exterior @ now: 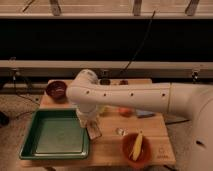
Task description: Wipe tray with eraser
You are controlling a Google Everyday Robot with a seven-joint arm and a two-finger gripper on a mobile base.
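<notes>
The green tray lies on the left part of the wooden table, with nothing in it. My white arm reaches in from the right and bends down at its elbow. My gripper hangs just past the tray's right rim, high over the table. It is shut on a small pale block with a darker face, the eraser, which sticks out below the fingers next to the rim.
A dark red bowl stands behind the tray. An orange bowl holding a yellow item sits front right. A small orange item, a blue sponge and a small pale item lie mid-table.
</notes>
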